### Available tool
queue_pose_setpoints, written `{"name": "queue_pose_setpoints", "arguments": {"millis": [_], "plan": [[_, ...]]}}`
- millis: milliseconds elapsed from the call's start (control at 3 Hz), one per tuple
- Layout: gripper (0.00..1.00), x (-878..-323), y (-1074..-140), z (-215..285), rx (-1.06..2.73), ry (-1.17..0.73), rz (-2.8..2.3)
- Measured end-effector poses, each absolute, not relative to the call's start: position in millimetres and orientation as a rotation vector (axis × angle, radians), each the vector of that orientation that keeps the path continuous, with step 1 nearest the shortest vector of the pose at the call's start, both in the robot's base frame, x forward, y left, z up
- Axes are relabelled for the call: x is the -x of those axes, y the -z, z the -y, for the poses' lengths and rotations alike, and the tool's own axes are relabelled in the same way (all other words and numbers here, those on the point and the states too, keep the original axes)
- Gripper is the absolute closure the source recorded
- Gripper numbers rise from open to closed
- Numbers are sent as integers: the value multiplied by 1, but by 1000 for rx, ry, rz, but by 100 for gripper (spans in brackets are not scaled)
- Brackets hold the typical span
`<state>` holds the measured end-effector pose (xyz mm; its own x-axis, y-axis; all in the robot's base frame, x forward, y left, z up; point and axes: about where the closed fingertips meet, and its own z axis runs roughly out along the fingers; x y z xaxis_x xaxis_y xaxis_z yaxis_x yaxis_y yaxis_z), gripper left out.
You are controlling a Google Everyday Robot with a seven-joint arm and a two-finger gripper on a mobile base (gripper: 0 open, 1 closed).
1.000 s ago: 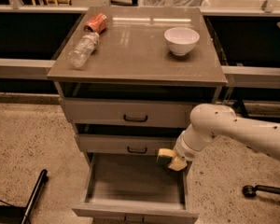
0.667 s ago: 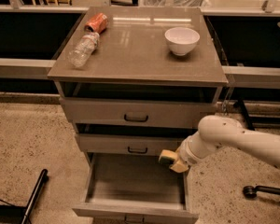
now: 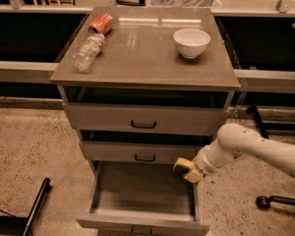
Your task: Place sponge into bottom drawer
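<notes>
Three drawers front the grey cabinet, the largest thing in view, which stands on a speckled floor with its flat top facing the camera. The robot's white arm reaches in from the right edge, sloping down and leftward toward the cabinet's lower right side. The bottom drawer is pulled far out toward the camera, and its grey box interior lies open to view. The middle drawer sticks out a little, and the top drawer sits a bit further back above it; each shows a small dark handle. A clear plastic bottle lies on its side at the left of the cabinet top. The white bowl stands upright toward the right rear of the top, well apart from the bottle. An orange-red can lies on its side just behind the bottle's far end. The gripper is at the arm's tip, just above the right wall of the open bottom drawer and just below the middle drawer's front. Its jaws are clamped on the sponge, a pale yellow block held clear of the drawer floor, over the drawer's right rear corner.
</notes>
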<state>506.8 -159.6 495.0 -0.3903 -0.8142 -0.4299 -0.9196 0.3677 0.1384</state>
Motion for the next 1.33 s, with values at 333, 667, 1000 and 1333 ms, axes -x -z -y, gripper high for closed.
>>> {"name": "queue_pose_setpoints", "arguments": {"millis": [333, 667, 1000, 1333], "plan": [[100, -524, -455, 193, 1306, -647, -2357], [100, -529, -395, 220, 1123, -771, -2355], [100, -526, -330, 216, 1026, -914, -2360], [100, -527, -277, 184, 976, -1025, -2371]]}}
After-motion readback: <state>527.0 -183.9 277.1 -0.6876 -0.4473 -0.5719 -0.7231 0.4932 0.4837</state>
